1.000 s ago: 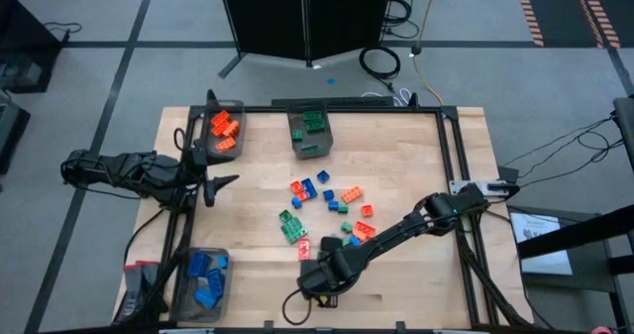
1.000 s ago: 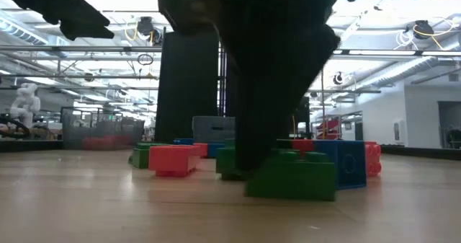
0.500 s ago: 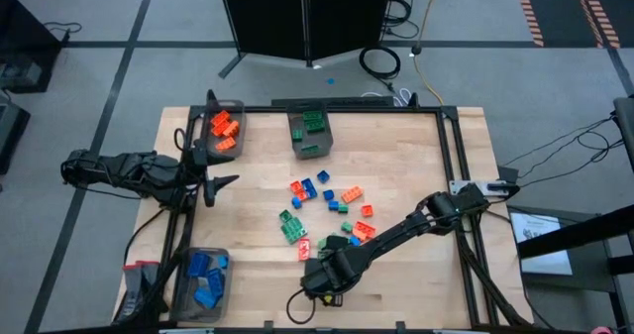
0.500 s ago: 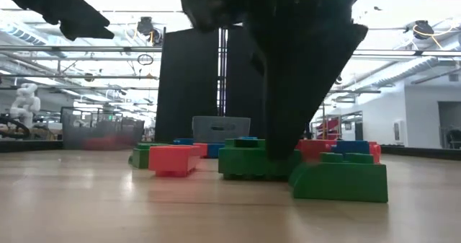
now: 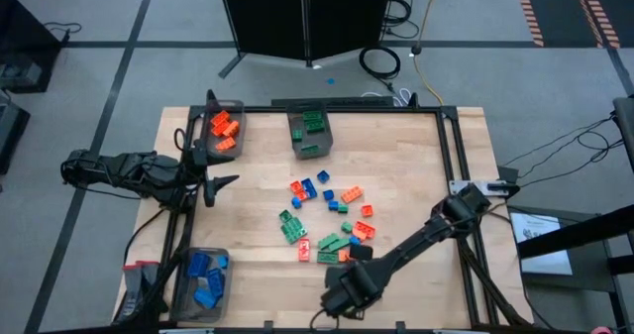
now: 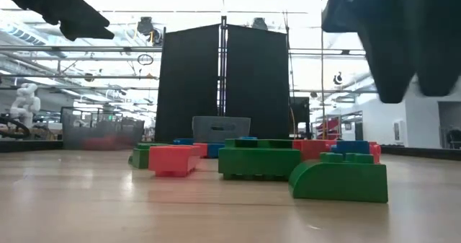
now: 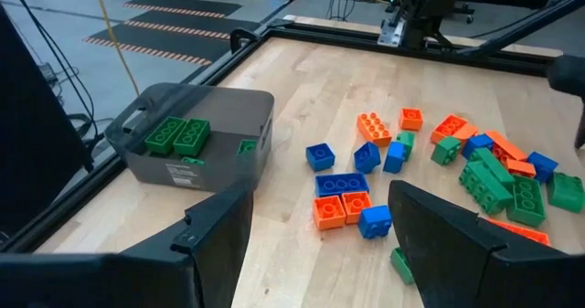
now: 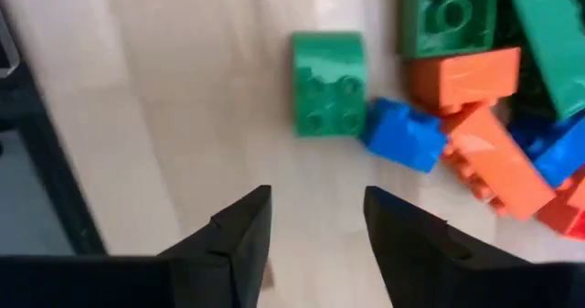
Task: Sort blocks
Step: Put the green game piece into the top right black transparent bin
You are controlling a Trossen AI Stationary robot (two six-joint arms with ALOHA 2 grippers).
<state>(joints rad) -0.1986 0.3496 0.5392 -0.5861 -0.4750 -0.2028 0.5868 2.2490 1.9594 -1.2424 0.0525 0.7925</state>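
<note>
**Right gripper hung empty over the near edge of the brick pile**

The right gripper (image 8: 311,230) had its fingers part open with bare wood showing between them, nothing held. Just ahead of the tips sat a small green brick (image 8: 328,82), studs up, with a blue brick (image 8: 405,136) touching its side and orange ones (image 8: 462,75) packed in past that. From above, the same gripper (image 5: 344,292) was at the near side of the table (image 5: 416,156), with the blocks (image 5: 332,220) scattered beyond it toward the middle.

My guess on handling: these are hard, light, slick plastic, so they'd skate on the wood if nudged and won't deform at all. I'd pinch the green one across its two flat side walls, not over the studs, and from the side away from the blue one, since that neighbour leaves no room for a finger.

The left gripper (image 5: 220,180) waited well off by the table's left edge, fingers (image 7: 219,230) wide apart and empty.

Views disagreed in a useful way. The low view showed a green brick with a rounded end (image 6: 338,182) and a flat green one (image 6: 259,158) behind it, which overhead was just a blur of colour. The overhead alone showed all three bins: orange (image 5: 224,128), green (image 5: 310,133), blue (image 5: 201,279).
</note>
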